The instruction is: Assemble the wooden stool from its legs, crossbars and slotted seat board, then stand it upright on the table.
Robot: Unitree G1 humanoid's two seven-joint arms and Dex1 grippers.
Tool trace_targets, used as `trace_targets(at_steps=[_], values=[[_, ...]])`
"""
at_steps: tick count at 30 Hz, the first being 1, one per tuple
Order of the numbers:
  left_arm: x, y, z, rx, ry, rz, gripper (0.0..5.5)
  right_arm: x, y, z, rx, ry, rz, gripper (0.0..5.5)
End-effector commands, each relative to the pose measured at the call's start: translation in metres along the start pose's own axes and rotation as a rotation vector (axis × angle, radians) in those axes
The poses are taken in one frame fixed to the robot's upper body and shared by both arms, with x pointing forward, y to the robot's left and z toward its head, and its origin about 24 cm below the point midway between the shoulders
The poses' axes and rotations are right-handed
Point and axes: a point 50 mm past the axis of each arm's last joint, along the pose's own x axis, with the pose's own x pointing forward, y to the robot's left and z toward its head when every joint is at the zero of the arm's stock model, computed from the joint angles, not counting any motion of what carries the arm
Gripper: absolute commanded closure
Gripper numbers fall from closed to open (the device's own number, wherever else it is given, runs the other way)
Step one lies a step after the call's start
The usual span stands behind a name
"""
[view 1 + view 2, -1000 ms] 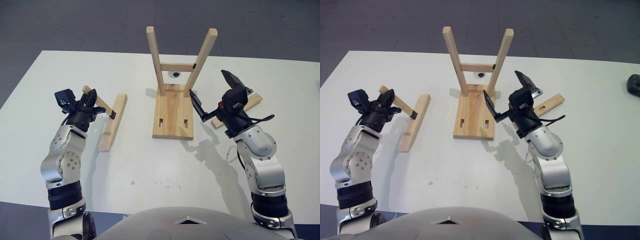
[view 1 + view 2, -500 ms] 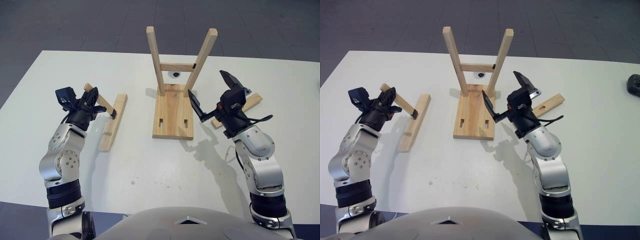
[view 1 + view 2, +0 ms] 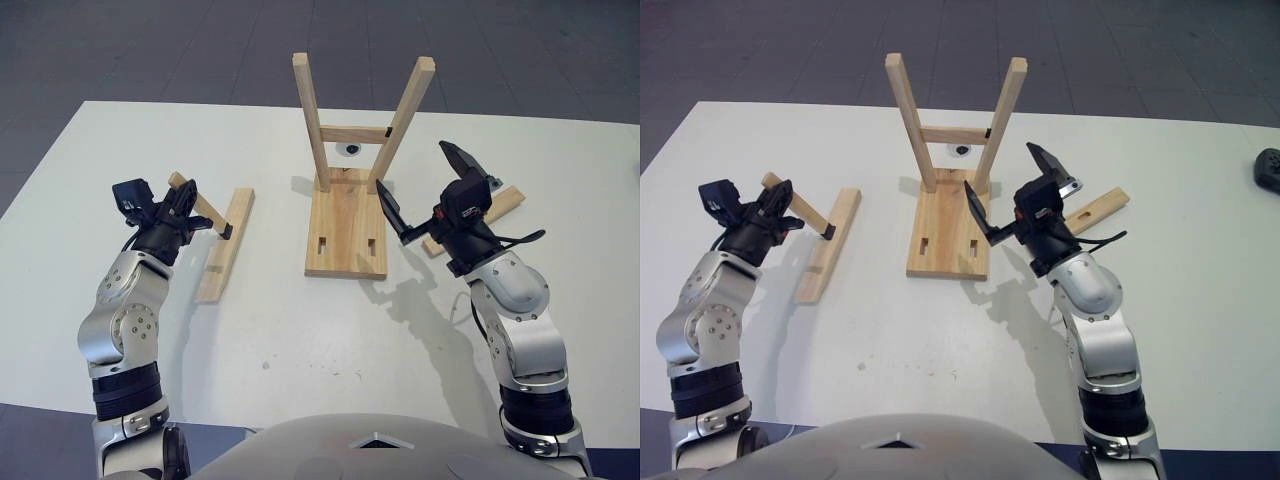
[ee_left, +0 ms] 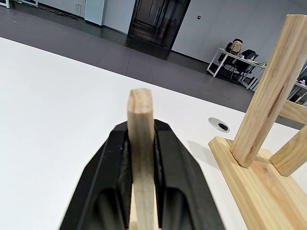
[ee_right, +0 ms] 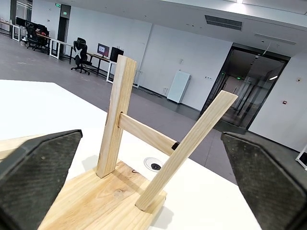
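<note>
Almost nothing has moved since the earlier frames; the right gripper [image 3: 425, 190] is still near the seat board [image 3: 346, 228]. That board lies flat mid-tabletop [image 3: 300, 340], slots upward, so parts can be pressed in from above. Two legs [image 3: 310, 120] joined by a crossbar [image 3: 352, 133] stand in its far slots; the near slots are empty. To the left, the second leg frame [image 3: 225, 243] rests on the tabletop, its crossbar clamped between the fingers of the left gripper [image 3: 205, 218], probably ready for lifting. Right fingers are wide apart just beside the board, likely to steady it. A loose stick [image 3: 505, 203] lies beyond.
</note>
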Motion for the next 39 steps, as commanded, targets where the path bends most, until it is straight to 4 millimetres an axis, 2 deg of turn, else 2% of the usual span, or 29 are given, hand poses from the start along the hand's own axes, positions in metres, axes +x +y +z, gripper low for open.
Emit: trace_targets(at_steps=[1,11,18,25,35,39], values=[[0.001,0.001,-0.001,0.026,0.010,0.009,5.07,0.000,0.000,-0.001,0.001,0.003,0.001,0.10],[0.009,-0.004,0.005,0.043,-0.015,-0.017,5.07,0.000,0.004,-0.001,0.008,0.003,0.004,0.10],[0.002,-0.001,-0.005,0.055,0.026,-0.007,5.07,0.000,0.004,0.000,0.007,0.004,-0.001,0.10],[-0.001,0.000,0.003,0.050,0.001,0.002,5.07,-0.001,0.003,-0.001,0.004,0.005,-0.002,0.10],[-0.006,-0.007,-0.005,0.110,0.028,-0.017,5.07,0.000,0.003,-0.001,-0.006,0.004,-0.003,0.10],[-0.013,-0.005,-0.024,0.144,0.089,0.000,5.07,0.000,0.003,0.000,-0.007,0.001,-0.006,0.10]])
